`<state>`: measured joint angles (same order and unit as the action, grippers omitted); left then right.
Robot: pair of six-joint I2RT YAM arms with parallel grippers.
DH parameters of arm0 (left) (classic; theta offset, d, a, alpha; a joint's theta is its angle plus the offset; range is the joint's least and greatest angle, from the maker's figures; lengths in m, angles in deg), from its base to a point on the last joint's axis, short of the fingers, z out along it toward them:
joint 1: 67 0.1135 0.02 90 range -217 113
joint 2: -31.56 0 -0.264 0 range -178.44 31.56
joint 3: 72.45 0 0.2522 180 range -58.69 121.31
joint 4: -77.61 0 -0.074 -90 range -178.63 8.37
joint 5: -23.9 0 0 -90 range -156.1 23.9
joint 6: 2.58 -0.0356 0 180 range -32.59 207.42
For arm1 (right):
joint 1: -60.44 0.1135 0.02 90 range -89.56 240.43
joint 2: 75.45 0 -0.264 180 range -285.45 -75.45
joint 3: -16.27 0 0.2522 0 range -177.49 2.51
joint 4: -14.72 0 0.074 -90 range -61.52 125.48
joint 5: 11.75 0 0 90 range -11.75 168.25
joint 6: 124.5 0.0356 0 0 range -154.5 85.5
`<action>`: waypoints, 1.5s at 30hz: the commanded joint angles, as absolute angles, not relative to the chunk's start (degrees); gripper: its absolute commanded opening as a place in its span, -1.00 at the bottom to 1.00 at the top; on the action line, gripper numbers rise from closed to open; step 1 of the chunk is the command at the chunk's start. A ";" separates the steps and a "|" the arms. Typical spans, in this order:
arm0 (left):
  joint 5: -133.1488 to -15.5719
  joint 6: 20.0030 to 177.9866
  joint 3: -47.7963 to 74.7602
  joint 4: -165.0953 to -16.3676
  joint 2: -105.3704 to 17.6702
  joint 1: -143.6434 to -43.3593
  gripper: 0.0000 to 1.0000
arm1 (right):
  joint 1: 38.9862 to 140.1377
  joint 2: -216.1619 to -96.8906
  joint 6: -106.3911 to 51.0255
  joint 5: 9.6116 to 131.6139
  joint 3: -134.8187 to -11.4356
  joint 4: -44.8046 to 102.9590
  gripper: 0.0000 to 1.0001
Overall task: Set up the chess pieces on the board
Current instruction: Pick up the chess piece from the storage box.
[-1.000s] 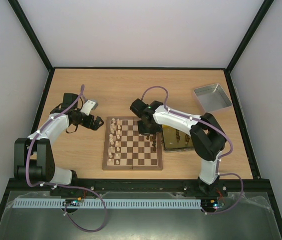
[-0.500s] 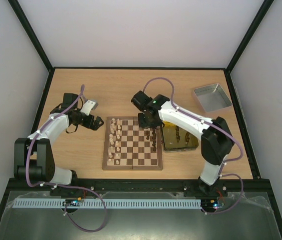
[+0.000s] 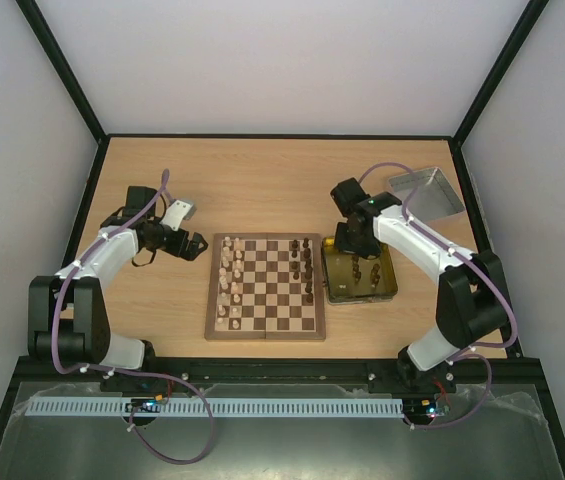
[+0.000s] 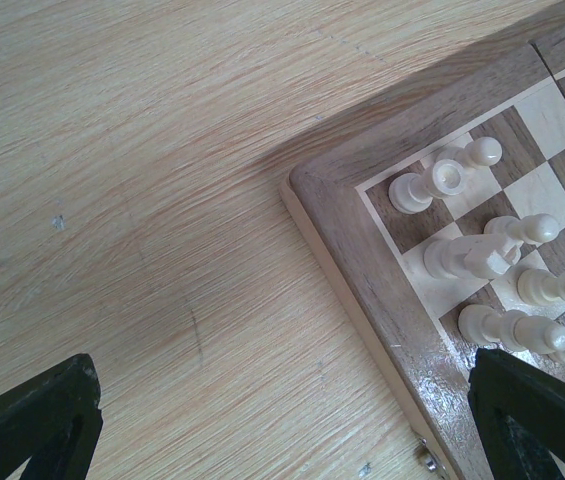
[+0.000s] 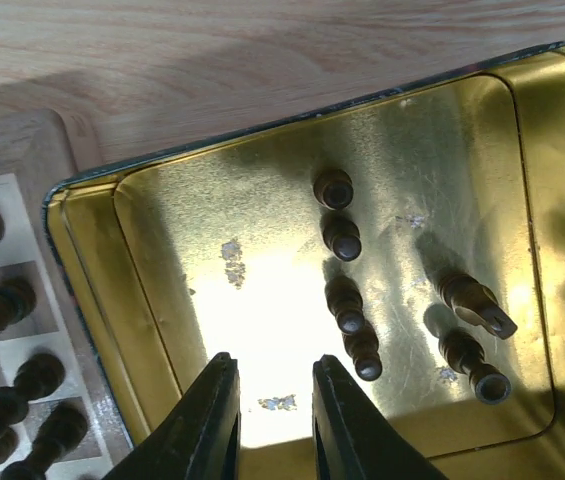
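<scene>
The board [image 3: 265, 334] lies mid-table. Cream chess pieces [image 3: 229, 280] fill its left two columns, and dark ones [image 3: 307, 265] stand along its right edge. My right gripper [image 3: 354, 245] hangs over the gold tin [image 3: 360, 298]. In the right wrist view that gripper [image 5: 275, 375] is open with a narrow gap and nothing between its fingers. It hovers above bare tin floor [image 5: 262, 260], left of several dark pieces [image 5: 347, 300] standing in the tin. My left gripper [image 3: 194, 245] is wide open over bare table, off the board's far-left corner [image 4: 392, 290], near cream pieces [image 4: 462, 255].
A silver-grey metal tray [image 3: 424, 194] sits at the back right of the table. The gold tin touches the board's right side [image 5: 12, 150], where dark pieces [image 5: 2, 300] stand close to the tin's rim.
My right arm has swung right, from over the board's right columns to above the gold tin. The left arm has stayed still.
</scene>
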<state>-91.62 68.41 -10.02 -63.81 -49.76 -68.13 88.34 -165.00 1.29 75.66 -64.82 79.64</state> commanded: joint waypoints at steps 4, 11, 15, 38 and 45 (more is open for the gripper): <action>-91.94 68.43 -10.48 -63.50 -49.24 -68.41 0.99 | 86.44 -166.24 -0.50 75.74 -62.96 76.14 -0.60; -92.16 68.35 -10.59 -63.40 -49.44 -68.41 0.99 | 84.14 -168.61 0.91 76.11 -63.42 74.38 -0.52; -92.42 68.28 -10.45 -63.44 -49.74 -68.41 0.99 | 82.43 -169.12 1.19 76.02 -62.85 73.21 -0.52; -92.97 67.90 -10.39 -63.37 -50.53 -68.50 0.99 | 77.62 -175.63 1.68 71.02 -62.36 68.92 -0.54; -93.06 67.90 -10.43 -63.39 -50.55 -68.50 0.99 | 77.36 -177.04 1.63 70.87 -62.88 68.91 -0.60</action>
<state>-92.05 68.37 -10.02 -63.79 -49.98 -68.13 77.63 -176.13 1.05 70.64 -62.22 68.99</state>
